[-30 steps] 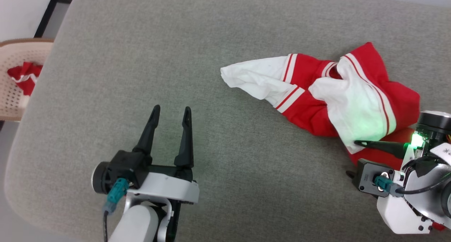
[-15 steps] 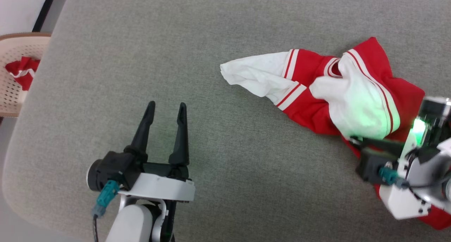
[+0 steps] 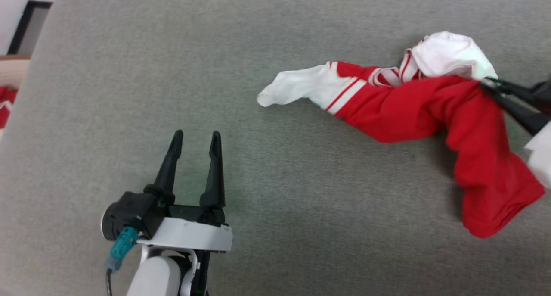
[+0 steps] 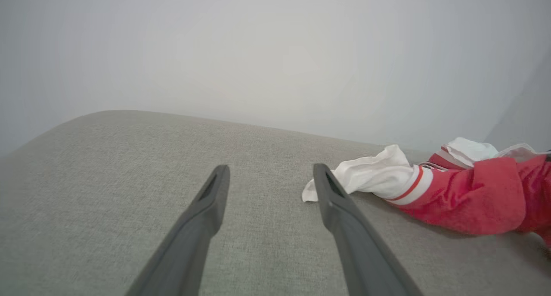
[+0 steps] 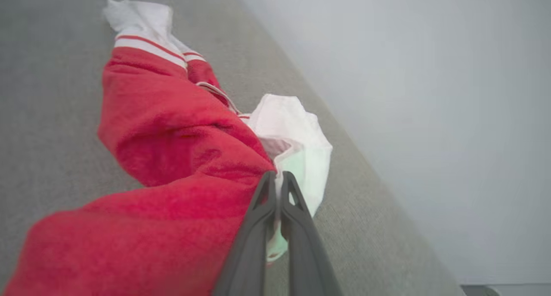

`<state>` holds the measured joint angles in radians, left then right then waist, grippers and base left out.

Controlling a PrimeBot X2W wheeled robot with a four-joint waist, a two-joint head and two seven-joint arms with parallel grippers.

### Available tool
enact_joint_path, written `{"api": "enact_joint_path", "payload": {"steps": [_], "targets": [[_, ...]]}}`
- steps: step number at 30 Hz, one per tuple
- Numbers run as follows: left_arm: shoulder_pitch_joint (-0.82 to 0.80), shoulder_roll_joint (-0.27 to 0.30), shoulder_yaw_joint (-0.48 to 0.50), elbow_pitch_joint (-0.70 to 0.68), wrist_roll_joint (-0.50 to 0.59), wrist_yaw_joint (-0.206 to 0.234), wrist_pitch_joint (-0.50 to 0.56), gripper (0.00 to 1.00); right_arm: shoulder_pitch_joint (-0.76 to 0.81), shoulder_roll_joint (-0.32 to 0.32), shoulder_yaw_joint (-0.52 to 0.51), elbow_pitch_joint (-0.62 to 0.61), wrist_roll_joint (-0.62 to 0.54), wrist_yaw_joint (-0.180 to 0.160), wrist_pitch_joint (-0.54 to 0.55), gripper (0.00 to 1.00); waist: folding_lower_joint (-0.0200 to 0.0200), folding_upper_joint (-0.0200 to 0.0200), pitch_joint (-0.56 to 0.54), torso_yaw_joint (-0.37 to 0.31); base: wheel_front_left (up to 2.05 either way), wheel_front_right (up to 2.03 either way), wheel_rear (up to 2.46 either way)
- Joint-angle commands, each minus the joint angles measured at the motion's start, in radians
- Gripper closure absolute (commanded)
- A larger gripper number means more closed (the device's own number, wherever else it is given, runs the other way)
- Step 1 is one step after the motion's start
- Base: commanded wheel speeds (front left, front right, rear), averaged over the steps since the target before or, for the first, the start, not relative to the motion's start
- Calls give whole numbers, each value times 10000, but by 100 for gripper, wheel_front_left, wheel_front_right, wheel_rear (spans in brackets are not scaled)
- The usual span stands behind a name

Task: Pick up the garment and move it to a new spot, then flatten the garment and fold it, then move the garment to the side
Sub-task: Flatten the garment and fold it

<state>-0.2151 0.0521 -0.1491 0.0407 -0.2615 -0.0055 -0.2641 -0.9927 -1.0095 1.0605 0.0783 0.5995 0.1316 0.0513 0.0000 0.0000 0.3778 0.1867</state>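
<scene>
Head view, far left edge: a sliver of red cloth [image 3: 3, 108], too cropped to identify.

Lower left: left gripper [image 3: 196, 135] with two long dark fingers, spread apart and holding nothing. It sits over the grey woven upholstered surface [image 3: 301, 210], fingers pointing up-frame. Left wrist view agrees: left gripper [image 4: 271, 171] is splayed, with bare grey surface [image 4: 107, 179] between the fingers and a pale wall [image 4: 275, 50] behind.

Centre to right: the red soft-fabric T-shirt with white sleeves and striped trim [image 3: 409, 110], strung out sideways.
- One white sleeve end lies on the surface at frame centre, pointing left.
- The red body runs right and rises toward the right edge.
- A red flap drapes down to the lower right, casting a shadow under it.
- The second white sleeve is bunched at upper right.

In the left wrist view the T-shirt [image 4: 465, 201] is at mid-right, sleeve tip just past the right-hand finger, not touching.

Right edge: right gripper [image 3: 488, 87], dark fingers coming in from the frame edge, clamped on the T-shirt. In the right wrist view the right gripper [image 5: 278, 176] has its fingers pressed together on fabric where red meets white. The T-shirt [image 5: 172, 136] trails away to upper left over the grey surface [image 5: 43, 115].
</scene>
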Motion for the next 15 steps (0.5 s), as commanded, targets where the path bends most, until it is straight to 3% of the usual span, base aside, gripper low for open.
{"api": "enact_joint_path", "payload": {"steps": [1, 6, 11, 15], "targets": [[101, -8, 64, -46, -17, -58, 0, 0, 555, 22, -724, 291, 586, -18, -362, 100, 0, 0, -47, -272, 0, 0, 0], [60, -9, 142, -18, 80, -163, 0, 0, 1821, 169, -2620, 1289, 1360, -18, -1089, 100, 0, 0, -33, -609, 0, 0, 0], [-7, -7, 190, 38, 172, -267, 0, 0, 3191, 847, -4555, 2572, 1823, -18, -1710, 100, 0, 0, -38, -844, 0, 0, 0], [-4, -7, 258, 69, 217, -326, 0, 0, 3940, 1410, -5463, 3247, 1813, -16, -1937, 100, 0, 0, -42, -958, 0, 0, 0]]}}
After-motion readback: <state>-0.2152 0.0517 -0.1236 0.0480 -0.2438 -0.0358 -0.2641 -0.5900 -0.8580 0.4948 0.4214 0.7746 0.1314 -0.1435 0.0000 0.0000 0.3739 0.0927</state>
